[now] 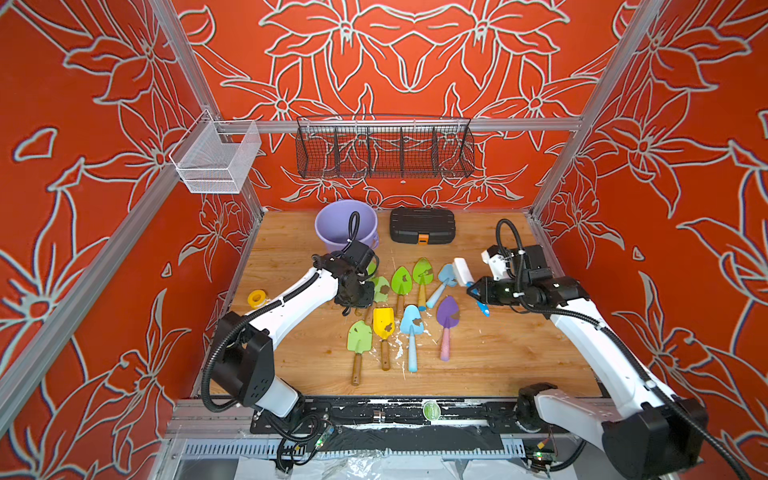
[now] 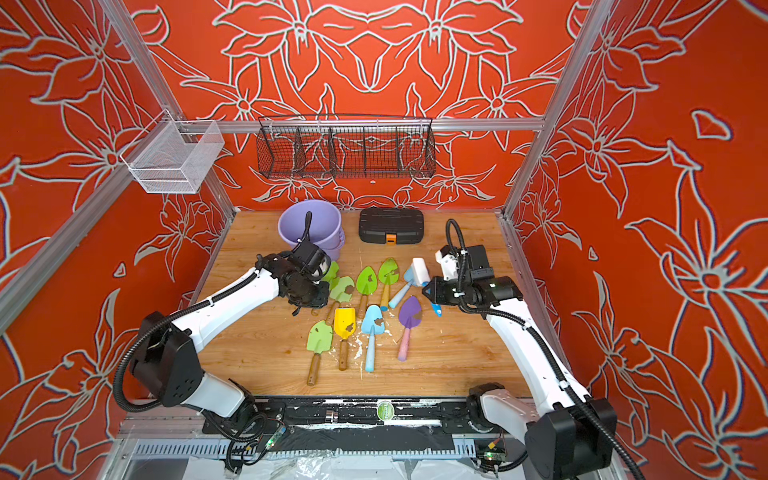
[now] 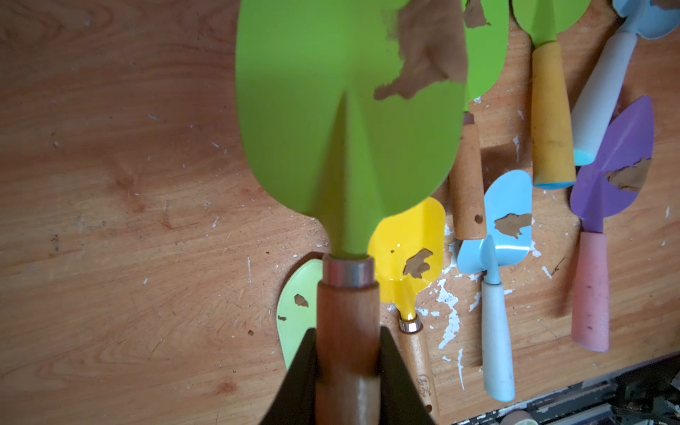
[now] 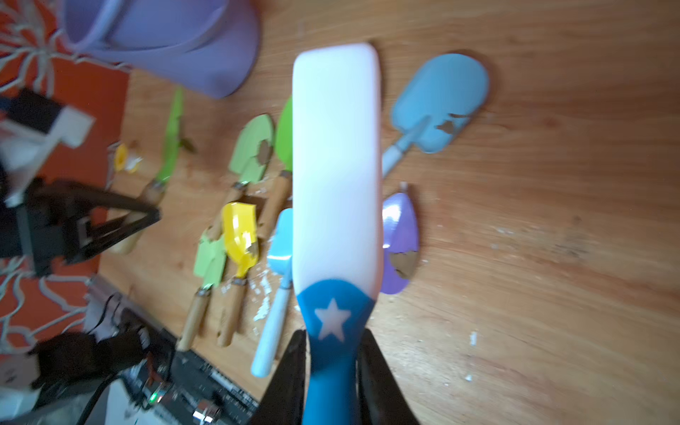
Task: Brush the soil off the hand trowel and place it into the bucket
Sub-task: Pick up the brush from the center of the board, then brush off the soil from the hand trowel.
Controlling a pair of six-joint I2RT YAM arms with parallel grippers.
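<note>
Left end effector [image 3: 347,338] is clenched on the wooden handle of the green trowel [image 3: 331,110], lifted off the table [image 1: 498,353], with soil [image 3: 430,51] caked along one blade edge. My right end effector [image 4: 333,342] grips the brush [image 4: 336,147] by its blue neck. I fear a hard stroke could twist that round handle in the grip, or shed crumbs onto the loose trowels [image 1: 383,324] beneath. Farther back, the bucket [image 1: 328,232] rim could snag the blade.
</note>
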